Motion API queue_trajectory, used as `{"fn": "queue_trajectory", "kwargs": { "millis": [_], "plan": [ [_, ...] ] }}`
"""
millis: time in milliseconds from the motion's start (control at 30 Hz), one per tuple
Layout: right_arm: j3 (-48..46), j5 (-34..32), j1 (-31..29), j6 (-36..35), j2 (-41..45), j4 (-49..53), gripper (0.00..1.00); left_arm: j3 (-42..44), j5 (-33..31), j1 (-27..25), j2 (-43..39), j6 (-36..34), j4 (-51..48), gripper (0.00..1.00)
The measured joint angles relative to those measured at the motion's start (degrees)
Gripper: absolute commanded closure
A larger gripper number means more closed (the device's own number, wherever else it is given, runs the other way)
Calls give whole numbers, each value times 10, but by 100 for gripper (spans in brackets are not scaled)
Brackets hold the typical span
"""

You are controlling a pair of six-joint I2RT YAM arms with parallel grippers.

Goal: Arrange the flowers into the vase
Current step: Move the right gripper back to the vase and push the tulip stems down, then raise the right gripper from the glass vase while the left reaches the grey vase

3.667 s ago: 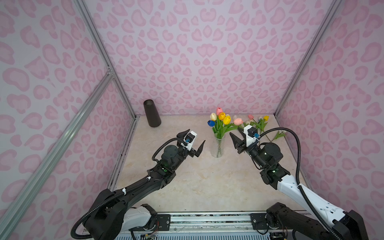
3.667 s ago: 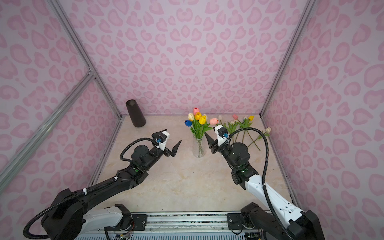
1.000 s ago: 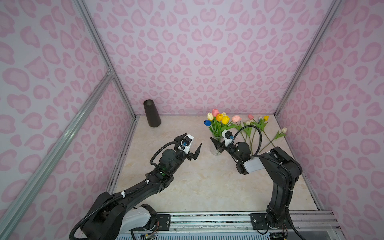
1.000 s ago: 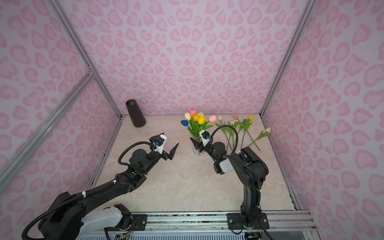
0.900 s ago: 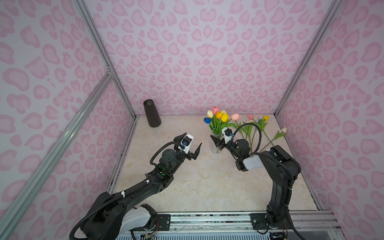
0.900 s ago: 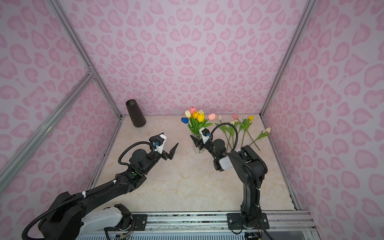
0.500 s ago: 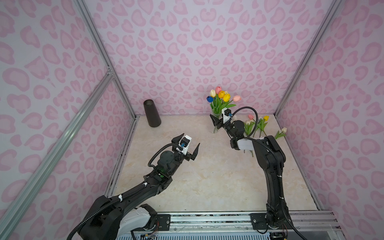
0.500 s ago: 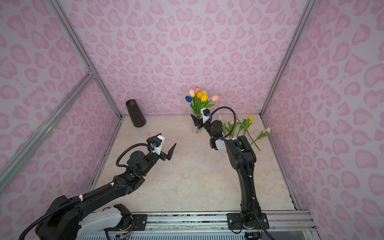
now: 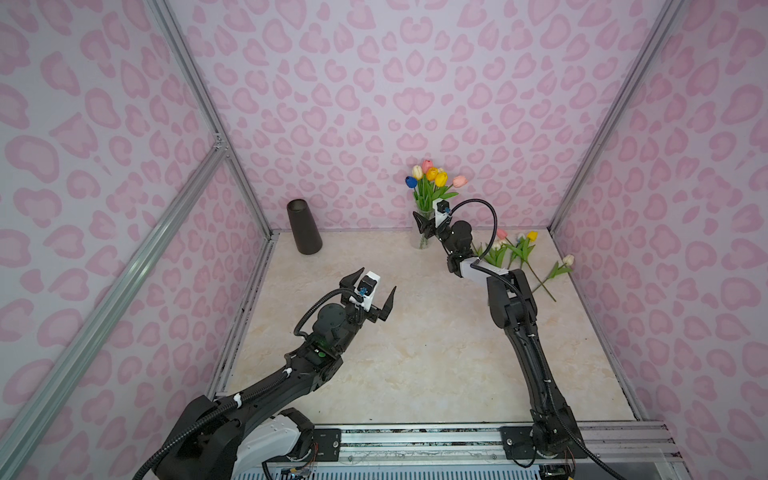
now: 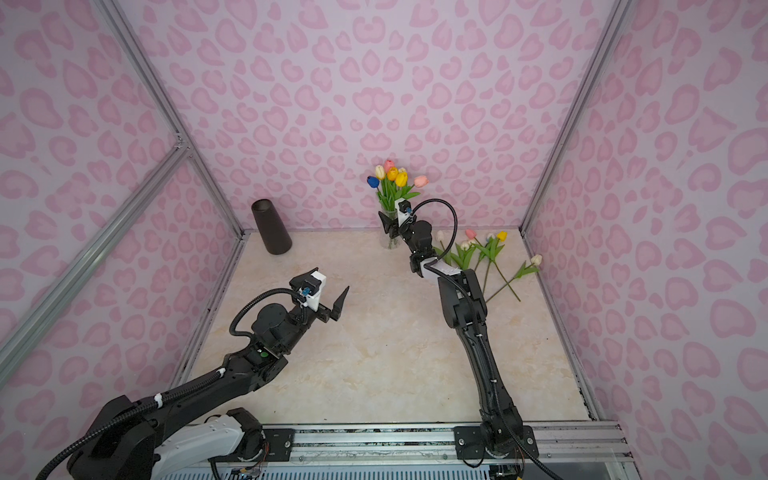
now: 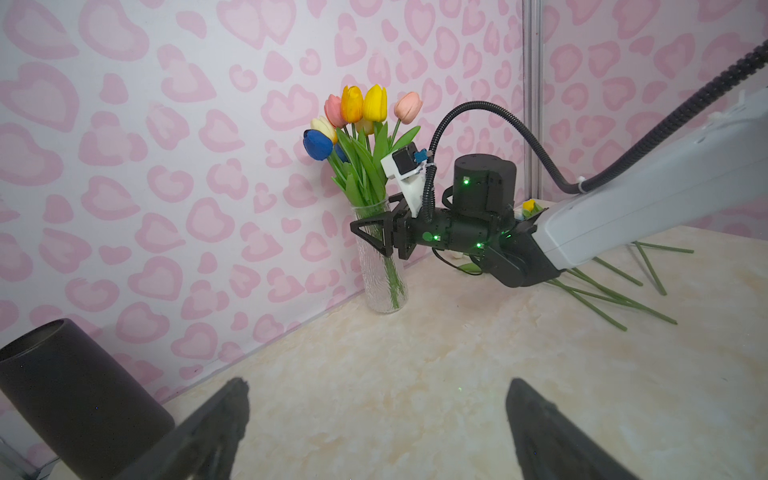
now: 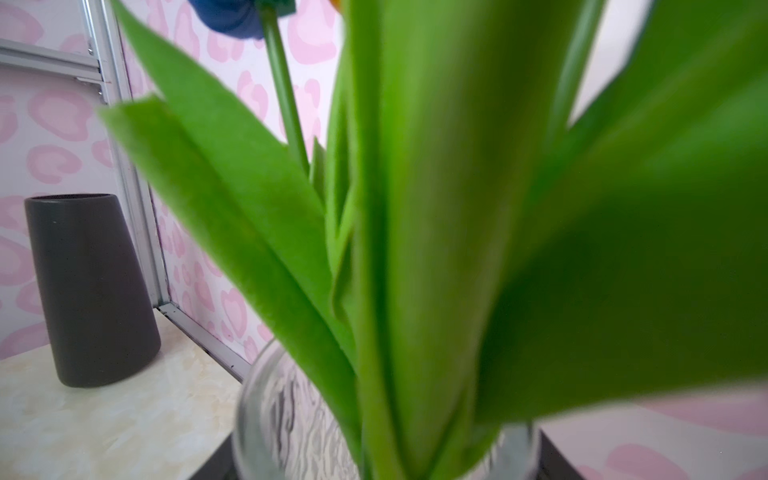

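Note:
A clear ribbed glass vase [image 9: 422,240] [image 10: 390,242] [image 11: 380,274] stands by the back wall with several flowers [image 9: 432,178] [image 10: 395,176] [image 11: 357,108] in it: blue, cream, pink, orange and yellow tulips. My right gripper [image 9: 424,224] [image 10: 390,226] [image 11: 376,216] [image 12: 382,465] is shut on the vase's upper part, one finger on each side of the rim [image 12: 282,415]. Green leaves [image 12: 415,208] fill the right wrist view. More flowers [image 9: 515,249] [image 10: 486,249] lie loose on the table at the back right. My left gripper [image 9: 375,281] [image 10: 328,284] [image 11: 377,388] hangs open and empty over mid-table.
A dark tapered container [image 9: 305,226] [image 10: 272,226] [image 11: 75,390] [image 12: 91,291] stands in the back left corner. A single white tulip [image 9: 567,260] [image 10: 536,259] lies near the right wall. Pink patterned walls enclose the marble table [image 9: 415,353] on three sides.
My right gripper has moved the vase with its flowers from mid-table back to the rear wall, the arm stretching out. The left arm has drawn back slightly, still open.

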State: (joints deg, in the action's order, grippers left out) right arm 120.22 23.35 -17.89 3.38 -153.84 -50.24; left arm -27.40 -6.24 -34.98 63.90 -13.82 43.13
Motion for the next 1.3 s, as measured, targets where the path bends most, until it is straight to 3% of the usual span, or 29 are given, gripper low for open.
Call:
{"fn": "queue_trajectory", "kwargs": {
  "millis": [167,233,300,367,500,600,667,833,1000,1167,1300],
  "plan": [
    [31,-2,0,-1,-15,30,73,0,0,0,5,0,-2,3],
    [32,1,0,-1,-16,32,60,-2,0,0,8,-2,-2,3],
    [32,2,0,-1,-16,32,41,-4,0,1,11,-2,-2,3],
    [32,2,0,-2,-16,32,31,-7,0,1,12,-2,-2,3],
    [28,0,0,-9,-15,27,15,-10,0,1,12,-4,-2,3],
    [13,-6,-1,-10,-9,17,12,-10,-2,1,11,-4,-3,3],
    [-2,-9,-1,-11,0,16,2,-10,-2,2,10,-4,-3,3],
    [-60,-13,0,-14,36,-8,1,-10,-5,10,11,-1,-2,3],
    [-191,-28,1,-4,109,-74,1,-8,-10,42,12,20,-2,3],
    [-378,-45,2,21,212,-172,1,-25,-10,102,17,48,-11,3],
    [-506,-68,-11,24,317,-223,1,-97,-7,169,50,70,-34,3]
  ]
}}
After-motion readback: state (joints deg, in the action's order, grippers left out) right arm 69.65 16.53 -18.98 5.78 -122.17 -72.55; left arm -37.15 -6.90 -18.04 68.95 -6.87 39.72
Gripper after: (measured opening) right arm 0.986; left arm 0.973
